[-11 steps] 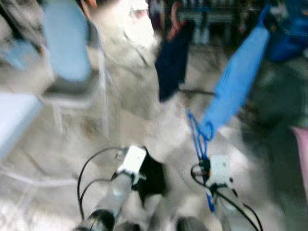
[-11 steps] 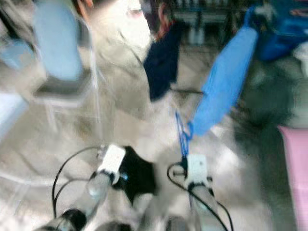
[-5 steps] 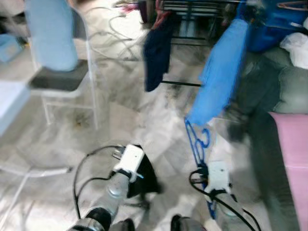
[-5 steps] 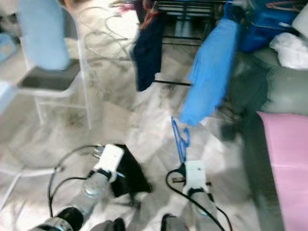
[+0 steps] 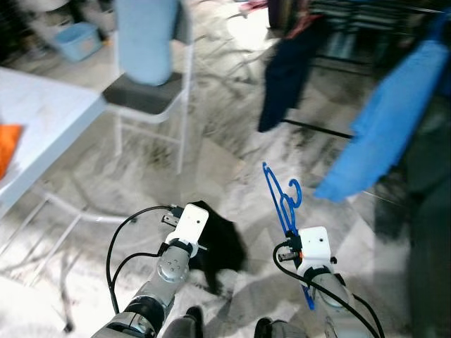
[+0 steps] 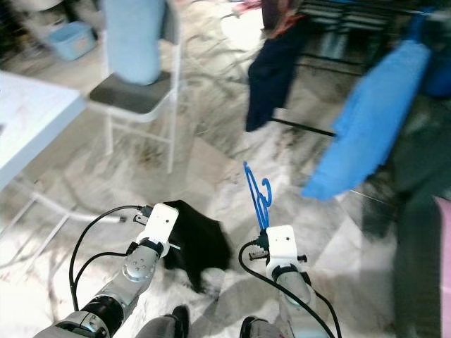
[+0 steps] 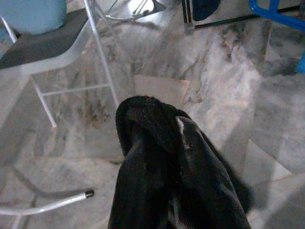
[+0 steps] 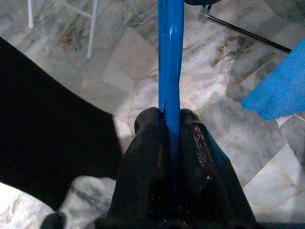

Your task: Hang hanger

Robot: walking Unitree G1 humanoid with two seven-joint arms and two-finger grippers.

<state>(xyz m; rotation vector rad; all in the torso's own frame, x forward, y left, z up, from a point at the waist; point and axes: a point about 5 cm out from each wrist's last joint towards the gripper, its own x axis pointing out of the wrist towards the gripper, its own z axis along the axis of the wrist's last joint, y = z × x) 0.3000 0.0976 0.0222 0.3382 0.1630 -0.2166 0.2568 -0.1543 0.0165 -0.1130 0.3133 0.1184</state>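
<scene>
A blue plastic hanger (image 5: 281,199) stands upright in front of me, hook uppermost. My right gripper (image 8: 170,117) is shut on its lower bar, low at the right above the marble floor. My left gripper (image 7: 164,129) is shut on a black garment (image 5: 222,246), which drapes over its fingers and hangs down at the left. The two arms are held side by side, a short gap apart. Farther ahead stands a drying rack (image 5: 366,21), with a dark navy garment (image 5: 282,77) and a bright blue garment (image 5: 384,134) hanging from it.
A white-framed chair (image 5: 144,95) with a light blue cushion against its back stands ahead left. A white table (image 5: 42,116) with something orange on it is at the far left. A blue basin (image 5: 74,39) sits in the back left corner.
The whole picture has shifted and sharpened, so the camera has moved: chair and rack now sit further right and more of the table has come into view. Both grippers keep their holds.
</scene>
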